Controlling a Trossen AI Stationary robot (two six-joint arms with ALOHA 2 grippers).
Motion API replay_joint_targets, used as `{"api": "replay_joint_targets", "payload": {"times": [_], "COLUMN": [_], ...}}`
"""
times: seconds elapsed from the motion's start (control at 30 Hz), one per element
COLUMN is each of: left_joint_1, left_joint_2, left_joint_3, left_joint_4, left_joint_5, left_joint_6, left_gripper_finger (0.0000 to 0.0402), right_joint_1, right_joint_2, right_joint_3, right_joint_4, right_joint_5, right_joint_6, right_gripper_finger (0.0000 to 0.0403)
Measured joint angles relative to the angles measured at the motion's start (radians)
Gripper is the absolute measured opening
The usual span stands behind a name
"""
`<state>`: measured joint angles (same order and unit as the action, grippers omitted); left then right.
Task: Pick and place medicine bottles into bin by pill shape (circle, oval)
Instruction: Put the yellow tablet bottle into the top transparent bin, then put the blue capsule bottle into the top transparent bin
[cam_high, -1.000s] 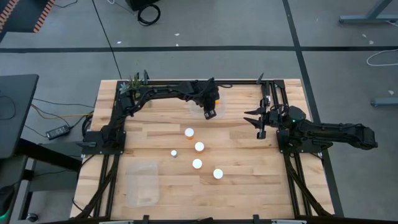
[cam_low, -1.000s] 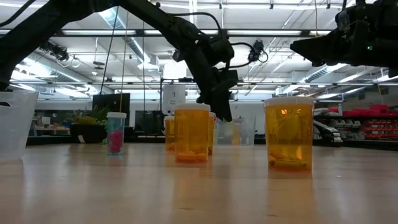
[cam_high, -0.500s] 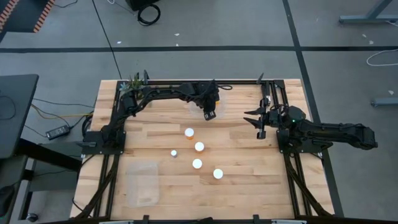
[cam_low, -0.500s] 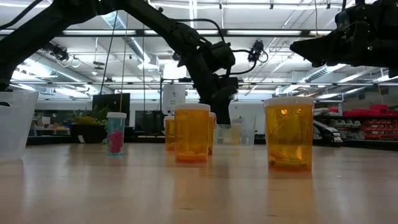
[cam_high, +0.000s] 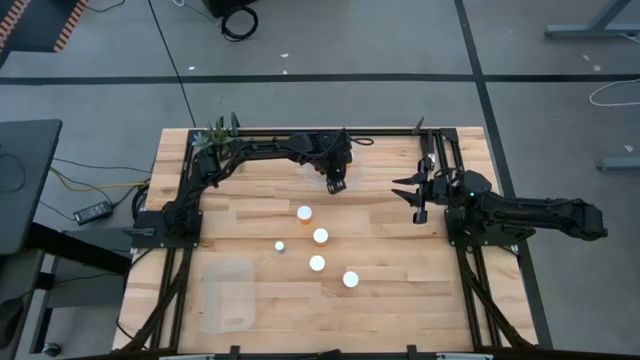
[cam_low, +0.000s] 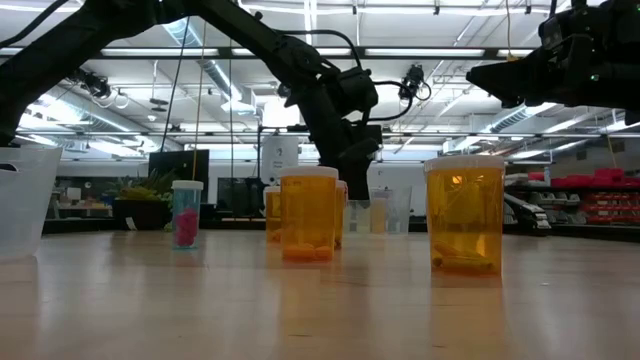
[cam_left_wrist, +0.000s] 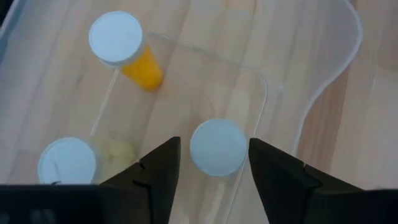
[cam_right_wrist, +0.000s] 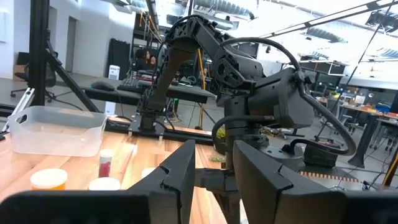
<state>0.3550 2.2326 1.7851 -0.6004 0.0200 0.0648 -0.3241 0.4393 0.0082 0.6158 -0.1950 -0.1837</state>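
Observation:
My left gripper (cam_high: 338, 184) hangs over a clear bin (cam_left_wrist: 339, 68) at the table's far middle, fingers pointing down and open. In the left wrist view (cam_left_wrist: 214, 163) its fingers stand on either side of the white cap of a bottle (cam_left_wrist: 217, 147) standing in the bin; I cannot tell whether they touch it. Two more white-capped bottles (cam_left_wrist: 115, 37) (cam_left_wrist: 66, 162) are in the same bin. Several bottles stand on the table's middle (cam_high: 304, 212) (cam_high: 321, 236) (cam_high: 317, 263) (cam_high: 350, 279); a narrower one (cam_high: 280, 245) holds pink pills (cam_low: 186, 213). My right gripper (cam_high: 415, 196) waits open at the right.
A second clear bin (cam_high: 228, 293) sits at the near left and also shows in the right wrist view (cam_right_wrist: 56, 130). A small green plant (cam_high: 215, 135) stands at the far left corner. Black frame rails (cam_high: 185, 200) (cam_high: 450, 170) run along both sides.
My left gripper has moved down a little over the far bin. The orange that showed beside its wrist from above is now hidden under the arm.

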Motion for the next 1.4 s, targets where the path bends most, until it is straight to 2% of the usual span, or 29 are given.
{"api": "replay_joint_targets", "payload": {"times": [0.27,0.6,0.8,0.93,1.1,1.23,1.4], "left_joint_1": [0.000,-0.002,-0.014,-0.058,-0.133,-0.184,-0.208], "left_joint_2": [-0.001,-0.002,-0.002,-0.003,-0.003,-0.003,-0.057], "left_joint_3": [0.001,0.132,0.247,0.287,0.289,0.262,0.152], "left_joint_4": [-0.022,-0.155,-0.331,-0.520,-0.689,-0.775,-0.799], "left_joint_5": [0.000,-0.001,-0.035,-0.036,-0.038,-0.127,-0.172], "left_joint_6": [0.032,0.047,0.052,0.070,0.062,0.045,-0.002], "left_gripper_finger": [0.0241,0.0247,0.0247,0.0246,0.0230,0.0212,0.0188], "right_joint_1": [0.000,0.000,0.000,0.000,0.000,0.000,0.000], "right_joint_2": [0.000,0.000,0.000,0.000,0.000,0.000,0.000], "right_joint_3": [0.000,0.000,0.000,0.000,0.000,0.000,0.000], "right_joint_4": [0.000,0.000,0.000,0.000,0.000,0.000,0.000], "right_joint_5": [0.000,0.000,0.000,0.000,0.000,0.000,0.000], "right_joint_6": [0.000,0.000,0.000,0.000,0.000,0.000,0.000], "right_gripper_finger": [0.0115,0.0115,0.0115,0.0115,0.0115,0.0115,0.0115]}}
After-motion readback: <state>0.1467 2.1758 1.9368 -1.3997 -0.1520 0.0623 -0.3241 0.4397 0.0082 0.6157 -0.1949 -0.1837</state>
